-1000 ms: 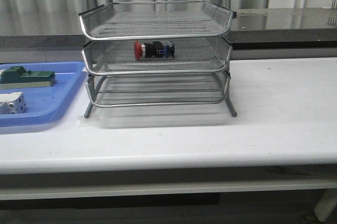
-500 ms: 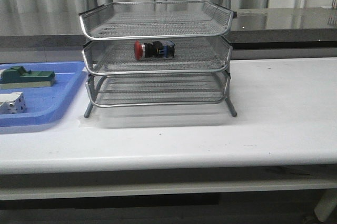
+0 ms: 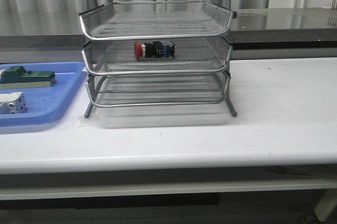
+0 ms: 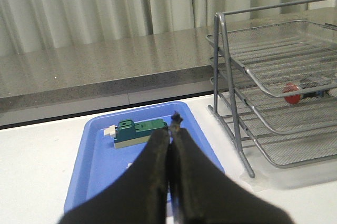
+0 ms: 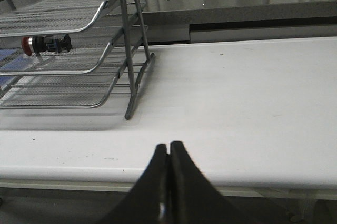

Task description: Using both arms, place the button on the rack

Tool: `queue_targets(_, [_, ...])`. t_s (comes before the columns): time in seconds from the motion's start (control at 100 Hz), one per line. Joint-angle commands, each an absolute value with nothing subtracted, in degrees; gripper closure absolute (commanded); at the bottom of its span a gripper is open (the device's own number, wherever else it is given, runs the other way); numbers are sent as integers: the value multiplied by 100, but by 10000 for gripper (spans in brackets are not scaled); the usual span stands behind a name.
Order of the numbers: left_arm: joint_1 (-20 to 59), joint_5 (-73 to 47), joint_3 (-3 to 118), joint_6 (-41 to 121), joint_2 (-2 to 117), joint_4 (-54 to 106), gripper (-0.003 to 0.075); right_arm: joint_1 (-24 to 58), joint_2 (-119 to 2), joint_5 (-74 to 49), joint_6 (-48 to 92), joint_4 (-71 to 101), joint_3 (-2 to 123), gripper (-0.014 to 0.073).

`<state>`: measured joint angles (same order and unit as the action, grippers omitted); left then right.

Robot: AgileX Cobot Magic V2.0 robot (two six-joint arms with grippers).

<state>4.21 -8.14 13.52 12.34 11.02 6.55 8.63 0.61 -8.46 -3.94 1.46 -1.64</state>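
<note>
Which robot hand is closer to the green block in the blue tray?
The left. The left gripper, closed, points toward the blue tray and the green block. The right gripper is past the rack's far side, away from the tray.

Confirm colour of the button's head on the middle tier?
Red, on the button; black middle and blue rear. Clearest in the front view.

No legible text or labels, as far as visible.

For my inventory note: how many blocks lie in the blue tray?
2: a green block toward the tray's far side, and a white block nearer the camera. The picture's left edge may hide more.
</note>
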Motion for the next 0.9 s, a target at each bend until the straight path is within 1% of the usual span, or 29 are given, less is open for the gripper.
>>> queue_targets(0.0, [403, -344, 1513, 1176, 1147, 720, 741, 833, 172, -342, -394, 90, -52, 654])
queue_targets(0.69, [403, -344, 1513, 1176, 1147, 720, 741, 833, 172, -348, -394, 90, -52, 654])
queue_targets(0.89, [403, -334, 1190, 1176, 1147, 619, 741, 833, 172, -348, -394, 90, -52, 654])
